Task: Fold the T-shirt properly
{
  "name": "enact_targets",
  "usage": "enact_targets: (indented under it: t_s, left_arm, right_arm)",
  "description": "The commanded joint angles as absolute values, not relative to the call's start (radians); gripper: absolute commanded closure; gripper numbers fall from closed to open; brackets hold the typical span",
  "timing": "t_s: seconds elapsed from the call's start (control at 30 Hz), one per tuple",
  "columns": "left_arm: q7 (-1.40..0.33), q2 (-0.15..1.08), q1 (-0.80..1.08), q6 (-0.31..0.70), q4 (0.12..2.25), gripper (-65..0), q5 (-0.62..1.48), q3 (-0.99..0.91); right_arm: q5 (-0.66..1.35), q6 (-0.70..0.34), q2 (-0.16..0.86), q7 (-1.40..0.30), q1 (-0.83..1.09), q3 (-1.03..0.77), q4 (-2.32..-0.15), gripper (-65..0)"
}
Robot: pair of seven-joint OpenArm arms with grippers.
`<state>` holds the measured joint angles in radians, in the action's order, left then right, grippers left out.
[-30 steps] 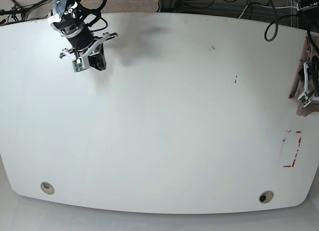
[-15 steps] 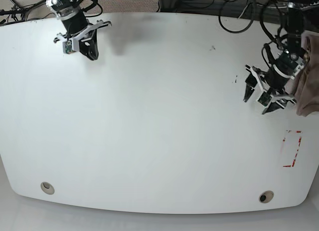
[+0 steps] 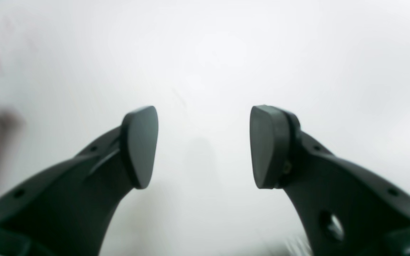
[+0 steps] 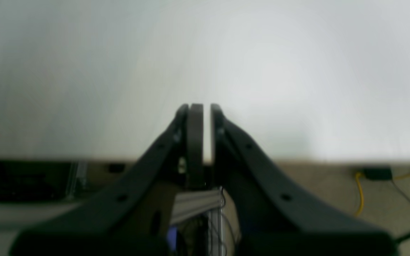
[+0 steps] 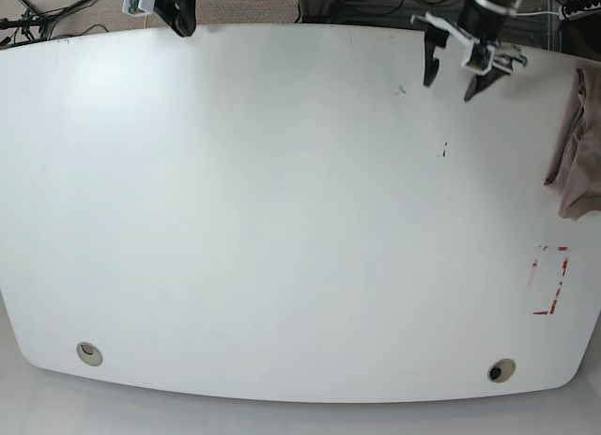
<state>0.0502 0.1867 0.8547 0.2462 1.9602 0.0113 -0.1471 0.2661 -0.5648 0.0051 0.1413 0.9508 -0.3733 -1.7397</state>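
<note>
T-shirt (image 5: 575, 144) sat bunched at worktop (image 5: 282, 219) edge; your left hand (image 5: 462, 67) was spread, right hand (image 4: 199, 117) pressed together — you needed to drag it to centre first

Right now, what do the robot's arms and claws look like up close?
Each claw has two curved matte black fingers with small round holes along them, ending in flat rounded pads. From above, the left claw shows white brackets over black parts. The right claw is mostly cut off at the table edge.
</note>
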Motion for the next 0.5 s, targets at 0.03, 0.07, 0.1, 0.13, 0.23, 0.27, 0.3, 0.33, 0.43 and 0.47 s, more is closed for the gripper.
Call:
enact_targets:
  t_s: [0.03, 0.07, 0.1, 0.13, 0.23, 0.27, 0.3, 0.33, 0.43, 0.47]
  left_arm:
    - [0.093, 0.136, 1.044, 0.239, 1.983, -37.2, 0.018, -0.148]
    - [0.091, 0.130, 1.069, 0.239, 1.983, -37.2, 0.018, -0.148]
    - [0.091, 0.122, 1.098, 0.239, 1.982, -37.2, 0.018, -0.148]
    - [0.091, 0.116, 1.127, 0.239, 1.979, -37.2, 0.019, -0.148]
    - [0.090, 0.104, 1.187, 0.239, 1.948, -37.2, 0.021, -0.134]
    - [0.090, 0.099, 1.214, 0.239, 1.920, -37.2, 0.021, -0.117]
    - [0.090, 0.097, 1.224, 0.239, 1.891, -37.2, 0.021, -0.104]
    - [0.090, 0.097, 1.227, 0.239, 1.871, -37.2, 0.021, -0.093]
    - [0.090, 0.099, 1.221, 0.237, 1.727, -37.2, 0.018, -0.048]
    - [0.091, 0.101, 1.201, 0.237, 1.666, -37.2, 0.018, -0.039]
  right_arm:
    - [0.282, -0.564, 0.015, 0.278, 1.049, -0.331, -1.672, -3.5]
    - [0.282, -0.564, 0.015, 0.300, 1.061, -0.323, -1.656, -3.5]
    - [0.282, -0.564, 0.015, 0.329, 1.076, -0.312, -1.636, -3.5]
    - [0.282, -0.564, 0.015, 0.363, 1.089, -0.303, -1.607, -3.5]
    - [0.280, -0.564, 0.018, 0.443, 1.109, -0.274, -1.527, -3.5]
    - [0.278, -0.564, 0.025, 0.490, 1.112, -0.251, -1.466, -3.5]
    - [0.278, -0.564, 0.036, 0.521, 1.110, -0.236, -1.420, -3.5]
    - [0.278, -0.564, 0.045, 0.541, 1.110, -0.225, -1.389, -3.5]
    - [0.278, -0.553, 0.085, 0.615, 1.067, -0.147, -1.241, -3.5]
    - [0.280, -0.552, 0.093, 0.630, 1.043, -0.122, -1.188, -3.5]
